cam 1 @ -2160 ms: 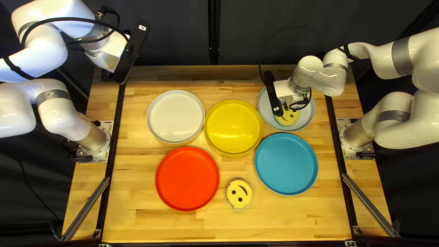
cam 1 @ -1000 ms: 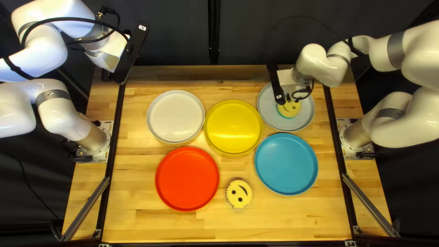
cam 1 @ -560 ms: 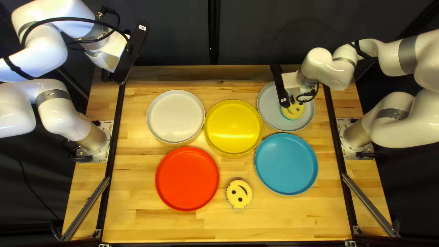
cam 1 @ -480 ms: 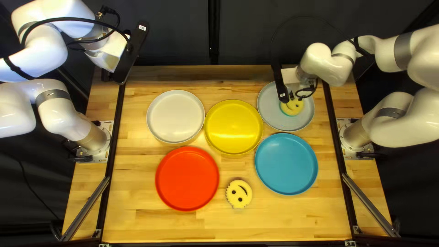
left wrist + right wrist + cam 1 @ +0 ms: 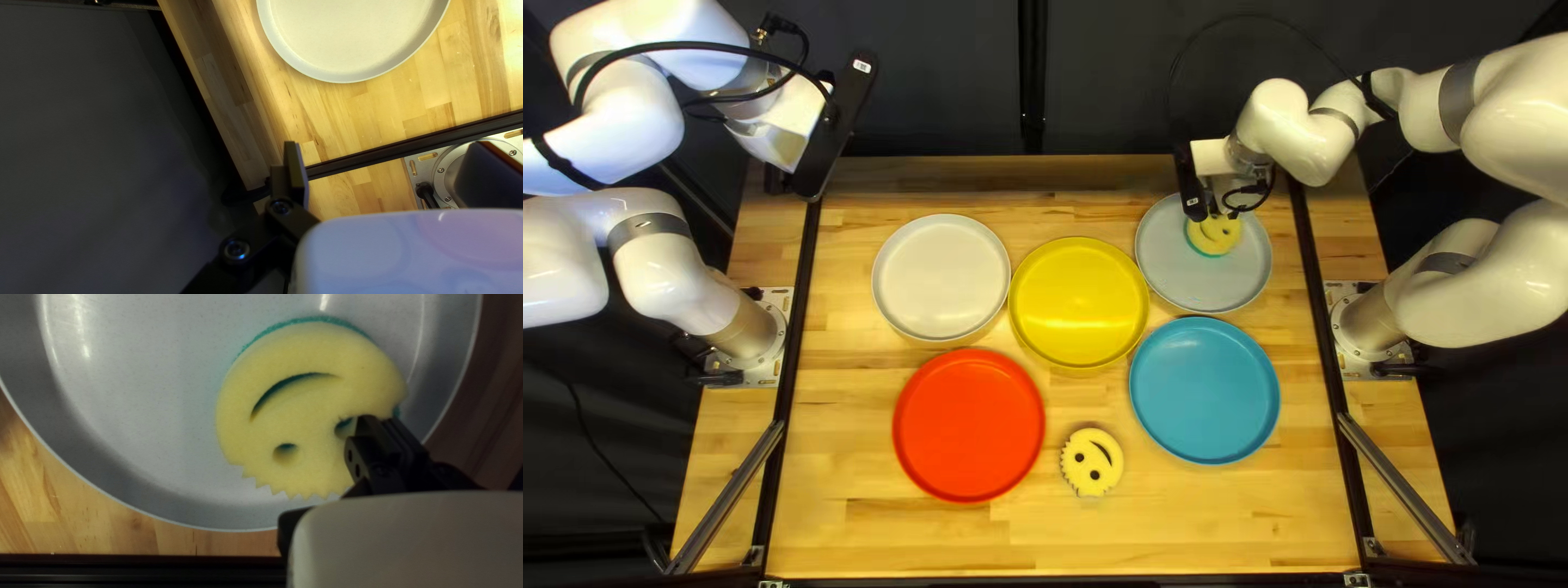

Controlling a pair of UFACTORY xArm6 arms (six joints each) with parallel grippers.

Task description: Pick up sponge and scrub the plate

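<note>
My right gripper [image 5: 1213, 207] is over the grey plate [image 5: 1207, 285] at the right of the top left view. In the right wrist view, the right gripper [image 5: 378, 424] is shut on the edge of the yellow smiley sponge [image 5: 305, 403], beside one eye hole. The sponge lies on the grey plate [image 5: 136, 392], green side down, nearer the plate's far rim. My left gripper [image 5: 778, 180] hangs at the table's far left corner. In the left wrist view, the left gripper [image 5: 381, 169] is open and holds nothing.
A second smiley sponge [image 5: 1091, 462] lies between the red plate [image 5: 969, 426] and the blue plate [image 5: 1204, 390]. Behind them are the yellow plate [image 5: 1079, 303] and the white plate [image 5: 941, 277], which the left wrist view also shows.
The right gripper and its sponge first shifted slightly rightward across the grey plate, then toward the table's far edge and a little back left. My left arm has stayed still.
</note>
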